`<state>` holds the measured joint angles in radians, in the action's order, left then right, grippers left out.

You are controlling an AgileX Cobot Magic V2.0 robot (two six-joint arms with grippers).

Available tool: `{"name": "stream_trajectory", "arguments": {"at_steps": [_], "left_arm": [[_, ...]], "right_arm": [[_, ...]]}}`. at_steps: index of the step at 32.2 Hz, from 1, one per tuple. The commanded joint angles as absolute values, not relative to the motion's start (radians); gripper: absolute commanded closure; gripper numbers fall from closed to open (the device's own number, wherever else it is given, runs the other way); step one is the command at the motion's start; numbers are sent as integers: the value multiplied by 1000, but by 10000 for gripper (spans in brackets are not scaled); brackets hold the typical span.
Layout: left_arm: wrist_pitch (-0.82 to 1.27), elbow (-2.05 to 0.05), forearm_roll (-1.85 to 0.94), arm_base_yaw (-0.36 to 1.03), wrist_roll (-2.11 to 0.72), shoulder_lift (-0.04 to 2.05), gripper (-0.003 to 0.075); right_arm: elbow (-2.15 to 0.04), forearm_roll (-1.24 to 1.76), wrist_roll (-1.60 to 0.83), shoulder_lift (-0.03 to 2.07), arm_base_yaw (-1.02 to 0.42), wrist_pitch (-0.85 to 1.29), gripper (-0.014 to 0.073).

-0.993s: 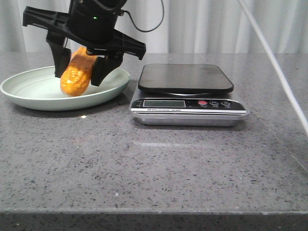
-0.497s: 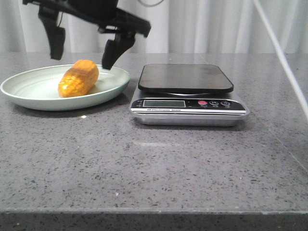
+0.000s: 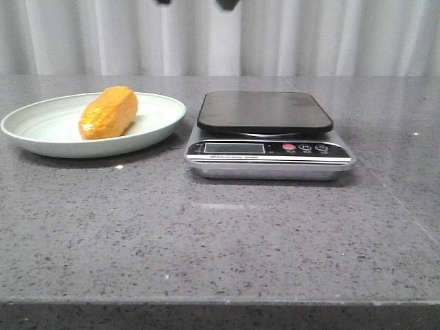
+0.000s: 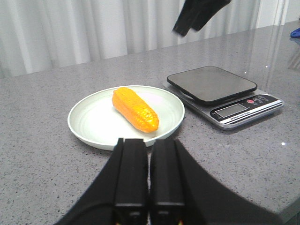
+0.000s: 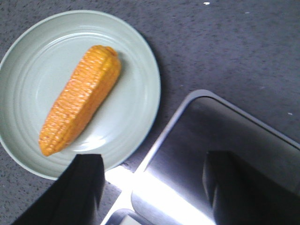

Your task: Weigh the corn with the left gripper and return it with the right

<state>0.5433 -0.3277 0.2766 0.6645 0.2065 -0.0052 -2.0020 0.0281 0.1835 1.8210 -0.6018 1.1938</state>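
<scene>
The orange-yellow corn [image 3: 108,112] lies on its side in the pale green plate [image 3: 41,141], left of the scale [image 3: 265,110], whose platform is bare. My right gripper [image 5: 154,161] is open and empty, high above the gap between plate and scale; only its fingertips [image 3: 227,3] show at the top of the front view. It also shows in the left wrist view [image 4: 197,14]. My left gripper [image 4: 150,143] is shut and empty, low over the table, short of the plate [image 4: 84,126] and the corn [image 4: 135,109]. The right wrist view shows the corn [image 5: 78,107] from above.
The scale [image 4: 212,83] has a dark platform, a display and buttons on its front. Everything stands on a grey speckled stone table [image 3: 220,240] with white curtains behind. The table's front edge runs along the bottom of the front view.
My right gripper has let go of the corn, opened and risen almost out of the front view. The corn now rests free in the plate.
</scene>
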Motion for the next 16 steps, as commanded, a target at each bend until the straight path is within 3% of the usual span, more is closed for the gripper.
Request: {"name": "stream_trajectory", "arguments": {"at_steps": [1,7,16], "left_arm": [[465,-352,278,663,207,-25,594],[465,-352,278,663,207,-25,594],[465,-352,278,663,207,-25,594]], "right_arm": [[-1942,13,162,1664,-541,1124,131],[-1666,13,105,1428,-428,985,209],[-1252,13,65,1034,-311,745,214]]}}
